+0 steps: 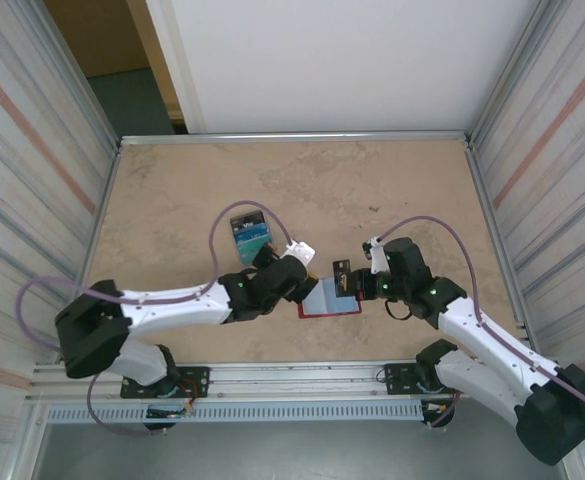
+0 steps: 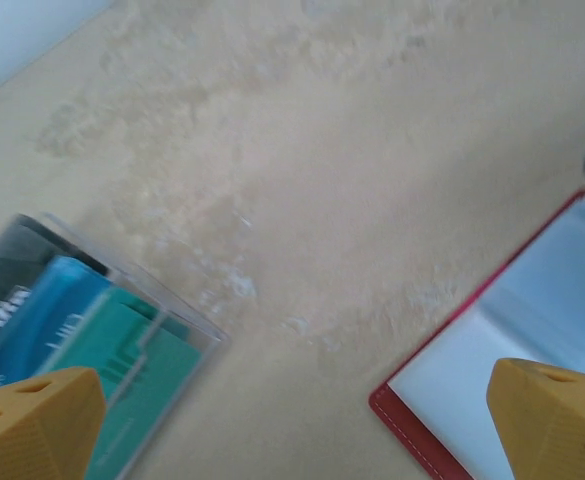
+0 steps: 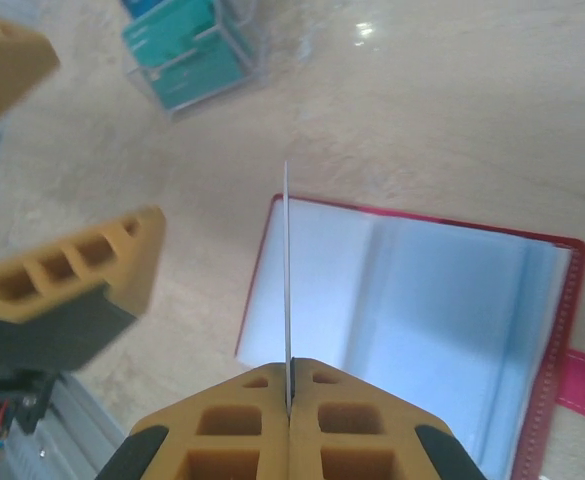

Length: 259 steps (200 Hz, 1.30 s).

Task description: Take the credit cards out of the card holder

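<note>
Card holder (image 1: 330, 298) flat and open on the desk (image 1: 392, 190), pale blue panels facing up, red tab at one edge, between the two arms. Right claw (image 3: 290, 388) closed on a thin card (image 3: 287, 270), held upright and seen edge-on over the open holder. Left claw (image 2: 292, 425) spread wide, gripping nothing, poised above bare desk between the holder and a clear box (image 2: 92, 330) of blue and teal cards.
</note>
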{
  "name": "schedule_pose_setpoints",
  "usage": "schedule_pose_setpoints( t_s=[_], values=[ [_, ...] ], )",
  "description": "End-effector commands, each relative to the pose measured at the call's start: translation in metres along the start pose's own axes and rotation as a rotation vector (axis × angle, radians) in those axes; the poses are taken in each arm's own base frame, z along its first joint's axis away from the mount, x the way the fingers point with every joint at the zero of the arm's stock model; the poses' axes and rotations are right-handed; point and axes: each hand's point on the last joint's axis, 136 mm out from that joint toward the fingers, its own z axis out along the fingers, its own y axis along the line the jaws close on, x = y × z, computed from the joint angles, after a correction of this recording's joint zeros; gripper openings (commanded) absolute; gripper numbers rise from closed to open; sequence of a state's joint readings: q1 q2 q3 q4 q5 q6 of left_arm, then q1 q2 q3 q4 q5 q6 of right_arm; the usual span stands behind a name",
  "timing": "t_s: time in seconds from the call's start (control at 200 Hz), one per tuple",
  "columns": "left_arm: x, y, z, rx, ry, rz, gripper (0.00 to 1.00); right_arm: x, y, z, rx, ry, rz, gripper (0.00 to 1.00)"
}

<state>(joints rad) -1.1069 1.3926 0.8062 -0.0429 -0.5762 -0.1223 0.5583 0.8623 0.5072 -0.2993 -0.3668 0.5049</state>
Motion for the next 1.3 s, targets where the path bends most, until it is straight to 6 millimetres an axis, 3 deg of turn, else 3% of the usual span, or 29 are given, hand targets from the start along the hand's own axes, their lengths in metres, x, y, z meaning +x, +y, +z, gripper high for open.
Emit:
schedule_pose_setpoints(
  t_s=[0.0, 0.18, 0.286, 0.381, 0.621, 0.932, 1.052, 1.293],
  values=[
    [-0.003, 0.025, -0.016, -0.036, -0.025, -0.065, 0.99, -0.005, 0.034, -0.008, -0.112, -0.001, -0.165, 0.0],
    [-0.018, 0.024, -0.041, 0.196, -0.125, -0.096, 0.96, -0.003, 0.062, -0.009, -0.173, 0.015, -0.346, 0.0],
    [-0.025, 0.03, -0.059, 0.33, -0.173, -0.141, 0.83, -0.002, 0.076, -0.008, -0.209, 0.037, -0.423, 0.0],
    [-0.029, 0.035, -0.075, 0.407, -0.213, -0.144, 0.78, -0.002, 0.086, -0.007, -0.235, 0.058, -0.483, 0.0],
    [-0.022, 0.012, -0.107, 0.633, -0.185, 0.003, 0.74, -0.001, 0.112, -0.005, -0.332, 0.113, -0.613, 0.0],
    [-0.023, -0.016, -0.112, 0.804, -0.18, 0.095, 0.65, 0.005, 0.13, 0.001, -0.381, 0.202, -0.688, 0.0],
    [-0.016, -0.024, -0.104, 0.834, -0.132, 0.117, 0.61, 0.004, 0.131, 0.003, -0.388, 0.206, -0.697, 0.0],
    [-0.017, -0.035, -0.1, 0.9, -0.114, 0.131, 0.36, 0.007, 0.135, 0.003, -0.417, 0.217, -0.702, 0.0]
  ],
)
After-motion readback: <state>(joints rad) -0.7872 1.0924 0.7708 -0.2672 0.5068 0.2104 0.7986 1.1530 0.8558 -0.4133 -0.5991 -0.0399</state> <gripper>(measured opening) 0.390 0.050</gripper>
